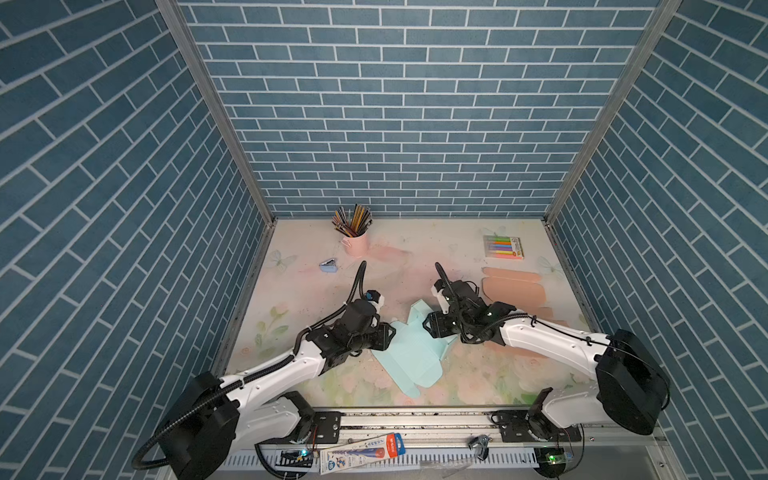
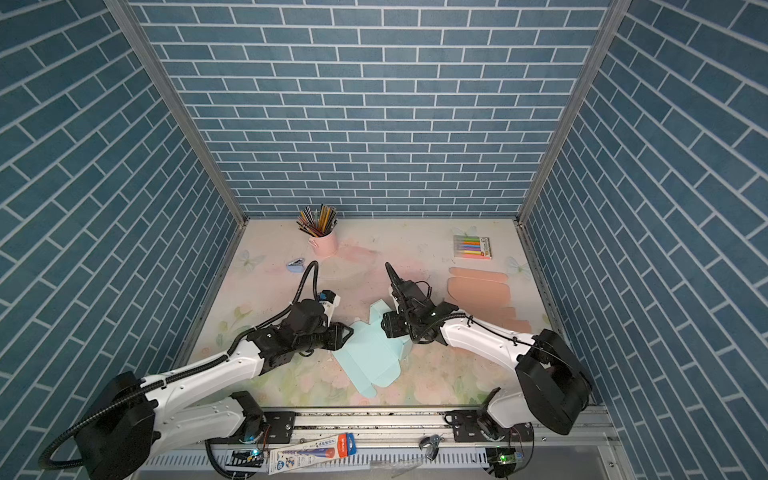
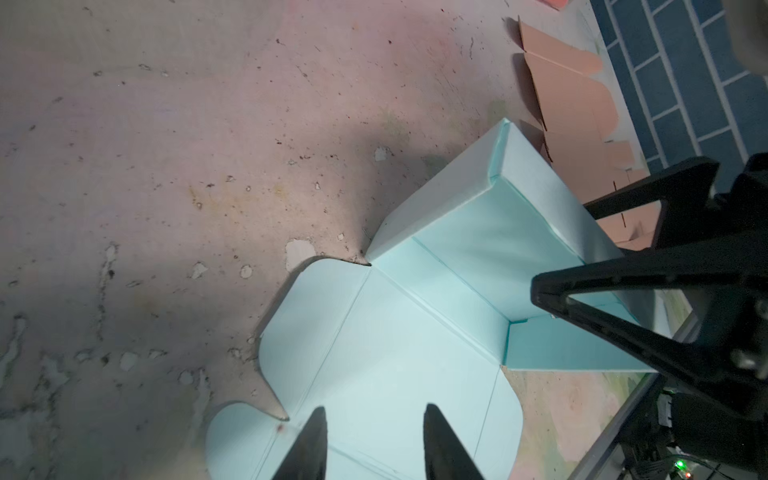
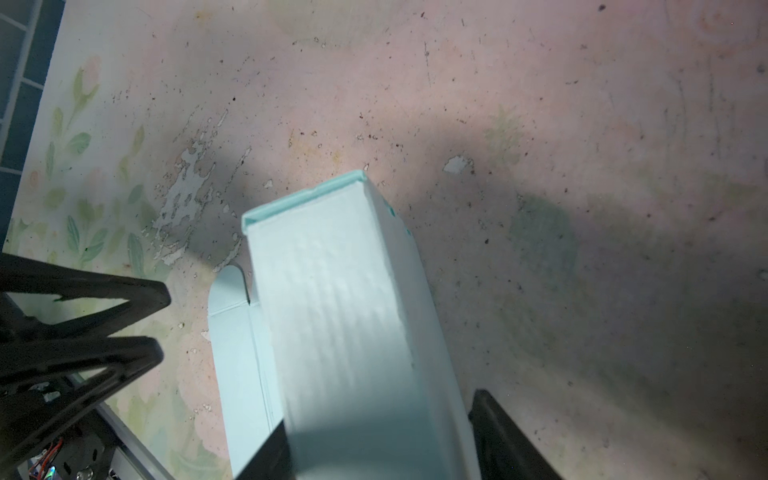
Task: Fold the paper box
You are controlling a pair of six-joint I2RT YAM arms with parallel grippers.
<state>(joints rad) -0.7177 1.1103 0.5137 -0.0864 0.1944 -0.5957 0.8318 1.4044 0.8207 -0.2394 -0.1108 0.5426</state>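
Note:
The paper box is a light blue die-cut sheet, partly folded, lying at the middle front of the table. Its right side wall stands up, with end flaps folded up beside it; the rest lies flat. My left gripper hovers open at the sheet's left edge, over a flat panel, with nothing between its fingers. My right gripper straddles the raised wall, with a finger against each of its sides. One finger sits inside the box.
Flat pink box blanks lie at the right, behind the right arm. A pink cup of pencils and a marker pack stand at the back. A small blue object lies at the back left. Tiled walls enclose three sides.

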